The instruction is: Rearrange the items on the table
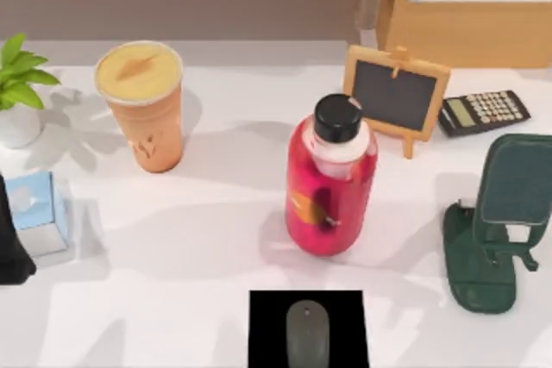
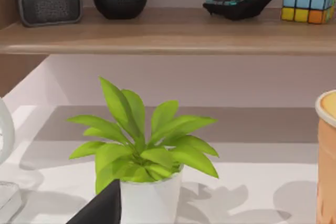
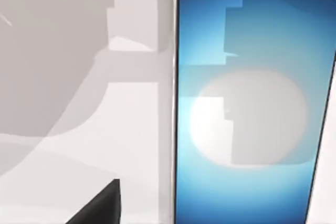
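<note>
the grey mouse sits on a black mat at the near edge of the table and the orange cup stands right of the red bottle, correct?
Not quite. In the top view the orange cup stands left of the red bottle, not right of it. The rest holds: the grey mouse sits on the black mat at the table's near edge.

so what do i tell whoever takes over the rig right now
Left gripper: by the table's left edge, facing the plant.
Right gripper: close above the smartphone, which lies flat.
Orange cup stands back left, light-blue box at the left edge, mouse on the black mat at front centre.
Done: nothing visibly lifted.
Left: probably the whole rearranging, smartphone likely first.
</note>
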Robot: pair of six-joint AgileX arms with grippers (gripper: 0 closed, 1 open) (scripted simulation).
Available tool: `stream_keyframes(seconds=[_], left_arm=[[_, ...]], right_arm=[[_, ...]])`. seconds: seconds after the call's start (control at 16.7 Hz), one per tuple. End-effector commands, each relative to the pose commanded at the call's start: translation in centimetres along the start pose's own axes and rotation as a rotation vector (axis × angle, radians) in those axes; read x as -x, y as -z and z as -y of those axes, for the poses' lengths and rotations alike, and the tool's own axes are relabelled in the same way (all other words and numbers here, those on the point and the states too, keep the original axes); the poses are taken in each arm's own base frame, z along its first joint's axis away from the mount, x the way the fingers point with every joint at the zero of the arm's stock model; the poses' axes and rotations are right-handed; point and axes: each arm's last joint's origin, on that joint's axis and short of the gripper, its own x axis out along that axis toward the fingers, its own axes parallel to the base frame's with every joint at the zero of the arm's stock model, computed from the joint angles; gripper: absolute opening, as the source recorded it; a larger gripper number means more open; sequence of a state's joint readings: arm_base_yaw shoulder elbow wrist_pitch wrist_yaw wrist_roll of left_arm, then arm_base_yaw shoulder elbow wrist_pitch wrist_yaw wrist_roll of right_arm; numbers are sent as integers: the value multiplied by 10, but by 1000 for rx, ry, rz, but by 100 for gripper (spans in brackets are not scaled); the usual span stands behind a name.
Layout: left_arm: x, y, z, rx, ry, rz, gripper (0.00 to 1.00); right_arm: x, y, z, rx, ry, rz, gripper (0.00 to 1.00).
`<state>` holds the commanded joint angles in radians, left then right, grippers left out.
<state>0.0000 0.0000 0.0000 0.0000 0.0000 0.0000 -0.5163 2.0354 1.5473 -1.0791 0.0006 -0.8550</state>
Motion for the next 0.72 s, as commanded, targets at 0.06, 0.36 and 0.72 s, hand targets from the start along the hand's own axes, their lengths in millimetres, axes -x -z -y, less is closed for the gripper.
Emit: stream_keyframes(seconds=[0.06, 0.36, 0.72], left_arm=[[0, 0, 0, 0, 0, 0, 100], [0, 0, 0, 0, 0, 0, 100], [0, 0, 0, 0, 0, 0, 100]], right_arm=[[-1, 0, 0, -2, -1, -1, 100], [-45, -1, 2, -5, 5, 3, 100], [-72, 1, 1, -5, -2, -3, 100]])
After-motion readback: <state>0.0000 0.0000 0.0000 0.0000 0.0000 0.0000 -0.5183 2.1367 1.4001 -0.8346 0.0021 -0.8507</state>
